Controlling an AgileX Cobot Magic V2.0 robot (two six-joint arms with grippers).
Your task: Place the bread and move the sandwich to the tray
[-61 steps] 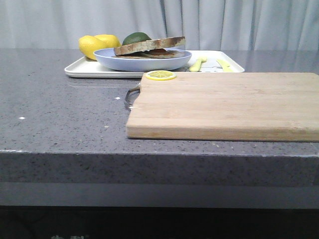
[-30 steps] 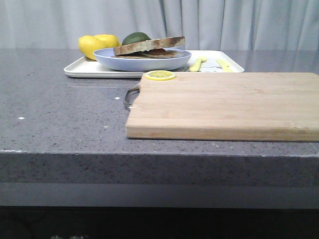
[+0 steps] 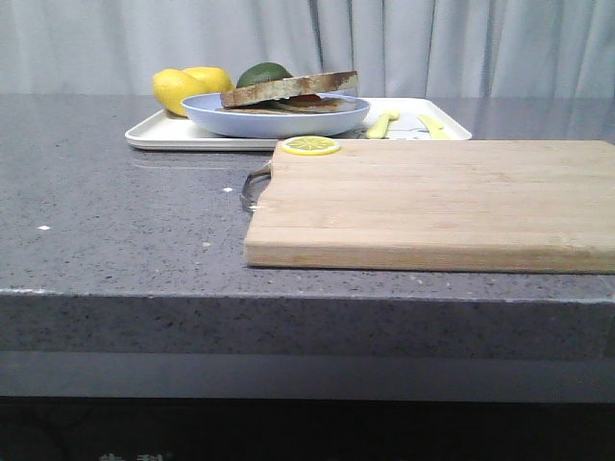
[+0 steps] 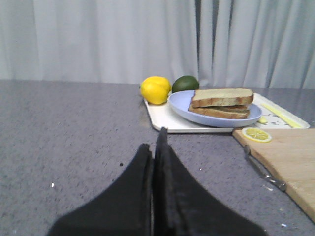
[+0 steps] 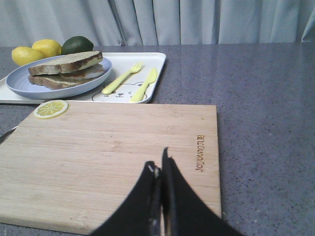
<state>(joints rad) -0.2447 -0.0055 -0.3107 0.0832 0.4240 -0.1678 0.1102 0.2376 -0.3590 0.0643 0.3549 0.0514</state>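
The sandwich (image 3: 288,91) lies on its round pale blue plate (image 3: 275,120), and the plate stands on the white tray (image 3: 163,135) at the back of the table. The top bread slice (image 5: 66,62) rests tilted on the lower slices. The sandwich also shows in the left wrist view (image 4: 221,102). My left gripper (image 4: 153,142) is shut and empty over the grey table, short of the tray. My right gripper (image 5: 160,163) is shut and empty above the wooden cutting board (image 5: 113,162). Neither gripper shows in the front view.
Two lemons (image 3: 187,86) and an avocado (image 3: 261,72) sit behind the plate. A yellow fork (image 5: 123,77) and knife (image 5: 145,84) lie on the tray's right part. A lemon slice (image 3: 309,145) lies on the board's far left corner. The board's metal handle (image 4: 263,169) sticks out left.
None apart from a slight shift of the whole front view.
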